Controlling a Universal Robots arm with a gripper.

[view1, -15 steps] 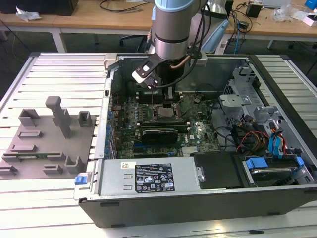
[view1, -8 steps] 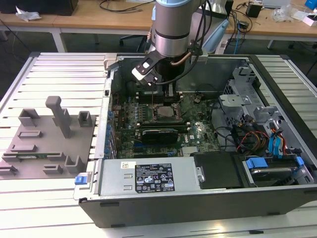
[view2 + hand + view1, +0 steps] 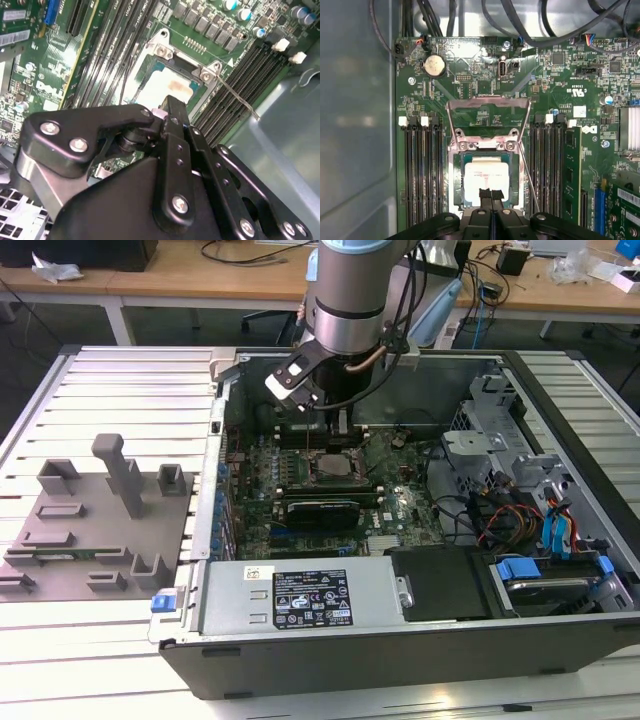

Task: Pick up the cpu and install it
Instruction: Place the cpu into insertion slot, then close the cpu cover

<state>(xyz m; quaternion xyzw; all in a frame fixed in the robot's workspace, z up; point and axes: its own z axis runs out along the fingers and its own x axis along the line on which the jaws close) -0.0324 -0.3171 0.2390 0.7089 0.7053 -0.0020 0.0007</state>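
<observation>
The cpu point(image 3: 485, 180) lies flat in the motherboard socket, silvery-white top up; it is also seen in the second wrist view point(image 3: 161, 89) and the exterior view point(image 3: 338, 468). The socket's metal load plate point(image 3: 487, 102) is swung open and its thin lever point(image 3: 530, 185) stands free beside the socket. My gripper point(image 3: 491, 194) hangs just over the near edge of the cpu, fingers shut together with nothing visible between them. Whether the tips touch the chip I cannot tell. In the exterior view the gripper point(image 3: 330, 425) reaches down into the open computer case below the arm's wrist.
Black memory slots point(image 3: 422, 170) flank the socket on both sides. A black card point(image 3: 320, 510) lies just in front of the socket, a power supply point(image 3: 300, 595) at the case front, and a drive cage with blue cables point(image 3: 545, 530) at the exterior view's right. A grey fixture plate point(image 3: 95, 520) sits outside the case at the exterior view's left.
</observation>
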